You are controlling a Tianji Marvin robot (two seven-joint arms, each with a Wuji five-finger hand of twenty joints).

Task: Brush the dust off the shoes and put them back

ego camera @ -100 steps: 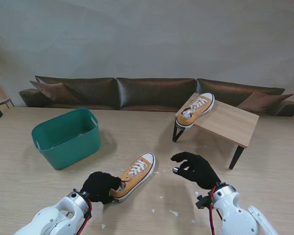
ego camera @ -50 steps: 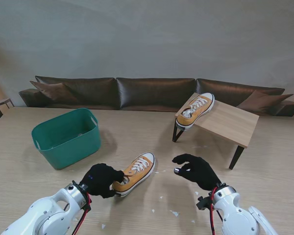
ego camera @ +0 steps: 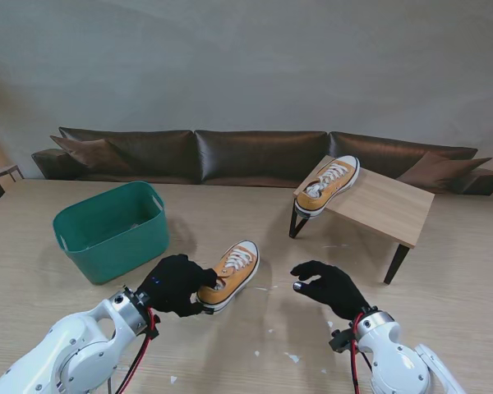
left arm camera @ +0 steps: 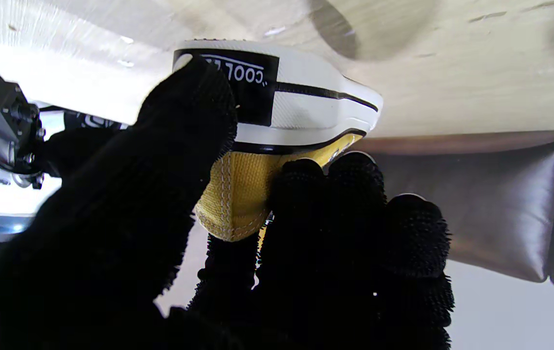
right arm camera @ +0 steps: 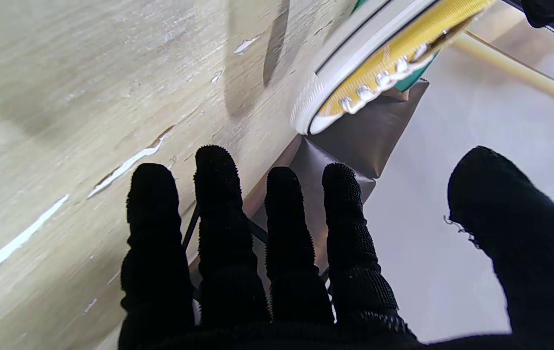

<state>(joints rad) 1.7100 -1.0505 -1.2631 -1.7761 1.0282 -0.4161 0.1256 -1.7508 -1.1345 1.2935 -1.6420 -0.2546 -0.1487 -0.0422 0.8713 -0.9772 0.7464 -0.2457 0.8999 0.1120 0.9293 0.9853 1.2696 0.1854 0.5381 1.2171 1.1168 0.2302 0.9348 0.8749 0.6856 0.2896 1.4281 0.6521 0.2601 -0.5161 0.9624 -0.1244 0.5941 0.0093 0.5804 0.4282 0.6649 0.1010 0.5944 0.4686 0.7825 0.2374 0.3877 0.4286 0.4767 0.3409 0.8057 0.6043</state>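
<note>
A yellow canvas shoe [ego camera: 232,274] with white laces and sole is held up above the table's middle, toe pointing away from me. My left hand [ego camera: 174,284], in a black glove, is shut on its heel; the left wrist view shows the thumb on the white heel [left arm camera: 286,92] and the fingers [left arm camera: 354,218] inside the collar. My right hand [ego camera: 329,284] hovers open to the right of that shoe, fingers spread, holding nothing. The shoe's toe [right arm camera: 350,92] shows in the right wrist view. A second yellow shoe [ego camera: 328,185] rests on the small wooden stand [ego camera: 386,205].
A green plastic tub [ego camera: 111,231] stands at the left, farther from me. White scraps [ego camera: 292,357] lie scattered on the table between my hands. A dark brown sofa [ego camera: 255,154] runs along the table's far edge.
My left hand has lifted the shoe by its heel. The right hand has barely shifted.
</note>
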